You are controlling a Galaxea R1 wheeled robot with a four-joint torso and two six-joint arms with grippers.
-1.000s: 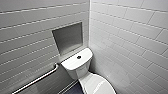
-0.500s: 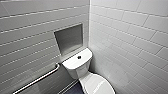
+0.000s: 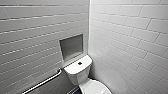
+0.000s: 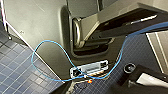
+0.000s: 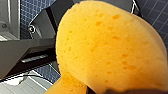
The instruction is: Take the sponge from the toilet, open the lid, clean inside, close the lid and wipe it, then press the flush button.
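The white toilet (image 3: 79,73) stands in the corner of the tiled walls, its tank facing me. The small dark flush button (image 3: 79,63) sits in the middle of the tank top. Below the tank, the white lid (image 3: 96,88) lies down over the bowl and is cut off by the picture's edge. The orange sponge (image 5: 107,47) shows very large and close in the right wrist view, above the blue tiled floor, with my right gripper shut on it. In the left wrist view nothing is held.
A grey recessed niche (image 3: 71,47) is set in the wall above the tank. A metal grab bar (image 3: 43,82) runs along the left wall. A blue cable (image 4: 50,45) loops over my base above the blue tiled floor (image 4: 15,75).
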